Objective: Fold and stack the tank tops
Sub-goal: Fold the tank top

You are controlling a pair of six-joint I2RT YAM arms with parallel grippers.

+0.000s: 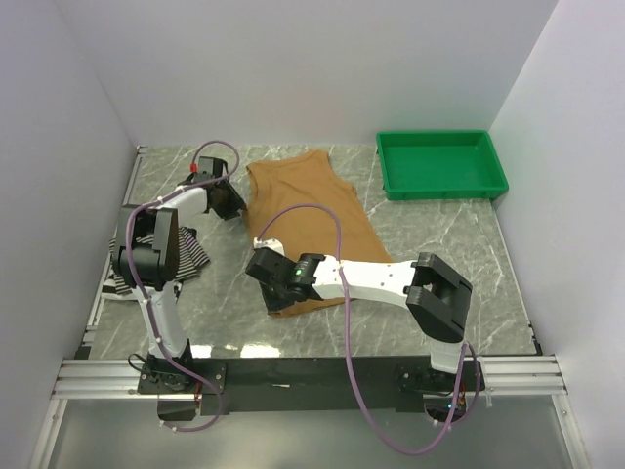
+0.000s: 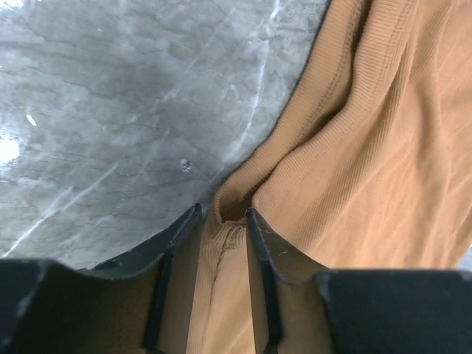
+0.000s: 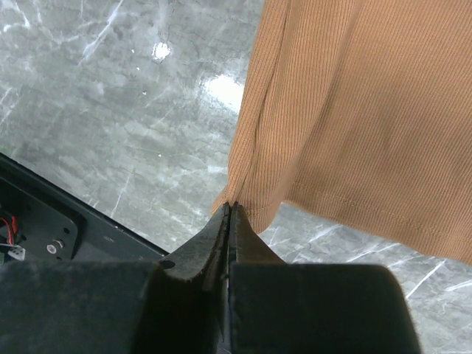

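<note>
right end effector shut on tan top hem | left end effector straddles its edge | straps point far

tan top: plain ribbed tan-brown, spread mostly flat mid-way across the counter, straps far, hem near, left edge rumpled.
striped tops: black-and-white, bunched at the left edge.

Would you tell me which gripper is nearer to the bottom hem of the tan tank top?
Right. The right gripper is shut on a hem corner of the tan tank top; the left gripper straddles its edge near the armhole, farther away.
</note>
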